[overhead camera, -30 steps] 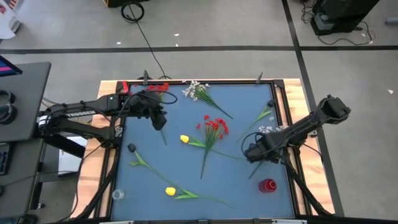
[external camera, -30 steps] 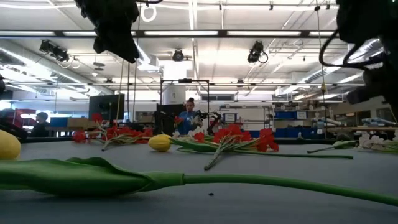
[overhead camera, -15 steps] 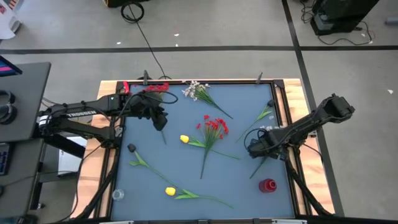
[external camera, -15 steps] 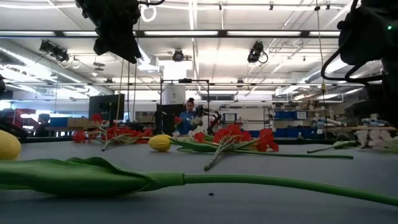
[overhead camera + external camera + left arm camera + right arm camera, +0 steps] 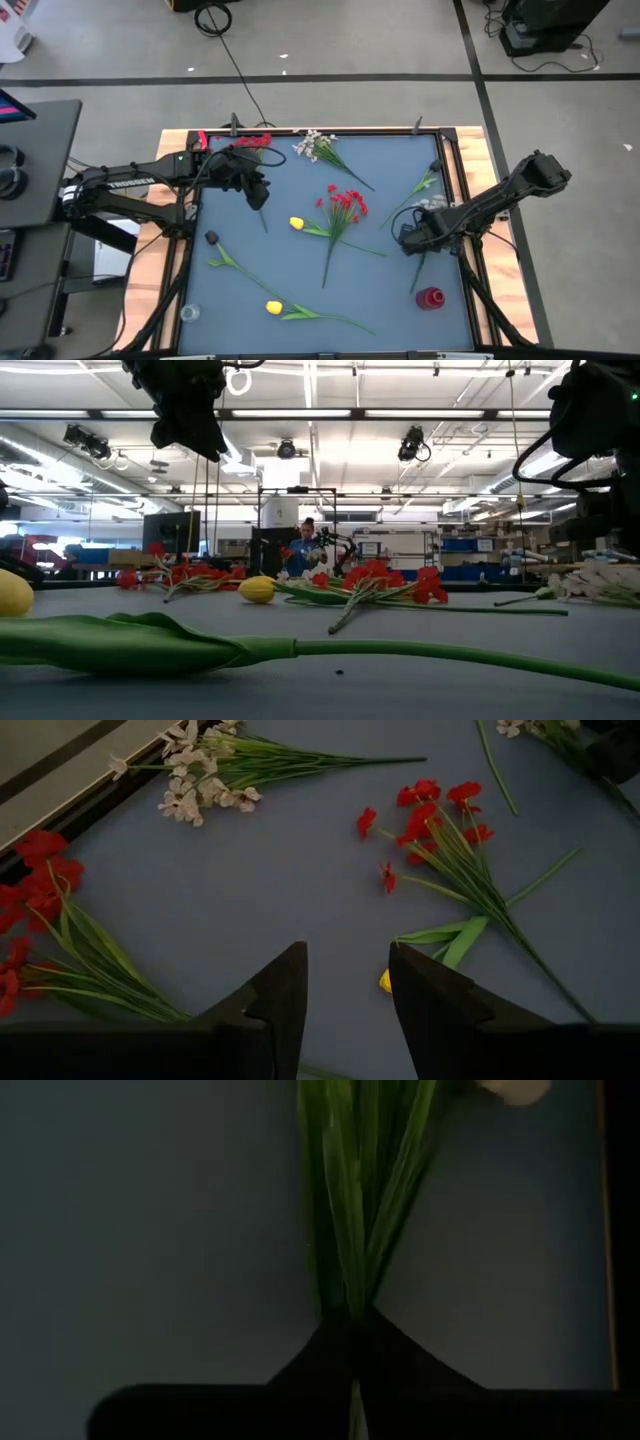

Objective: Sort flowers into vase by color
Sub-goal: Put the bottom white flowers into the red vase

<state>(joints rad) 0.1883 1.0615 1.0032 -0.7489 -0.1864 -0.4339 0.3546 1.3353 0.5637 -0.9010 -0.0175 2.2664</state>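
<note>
My right gripper [image 5: 411, 240] stands low at the table's right side, shut on a white-blossomed flower [image 5: 430, 206] that lies there. My left gripper [image 5: 259, 193] hangs open and holds nothing [image 5: 345, 955], above the far left of the blue table. Lying flat on the table are a red flower [image 5: 345, 205] at the middle, another red flower [image 5: 250, 143] at the far left, a white spray [image 5: 315, 146] at the far edge, and two yellow tulips [image 5: 297, 224] [image 5: 274, 308]. A red vase [image 5: 430, 298] stands near the right front. My right gripper pinches the white flower's green stem and leaves [image 5: 350, 1295] between its two fingers, below the blossoms. The fingers come from above, pointing down, and lie across the stem. The flower lies on the table, its blossoms [image 5: 600, 582] toward the far side.
A loose green stem [image 5: 424, 184] lies at the far right. A dark tulip lies and a clear vase stands along the left side. The table has a raised black frame [image 5: 447, 180]. In the low view a tulip's long leaf [image 5: 150, 645] fills the foreground.
My right gripper has sunk onto the white flower's stem and shifted slightly toward the table's far edge. The stem's lower end has swung a little toward the right. My left gripper has kept still.
</note>
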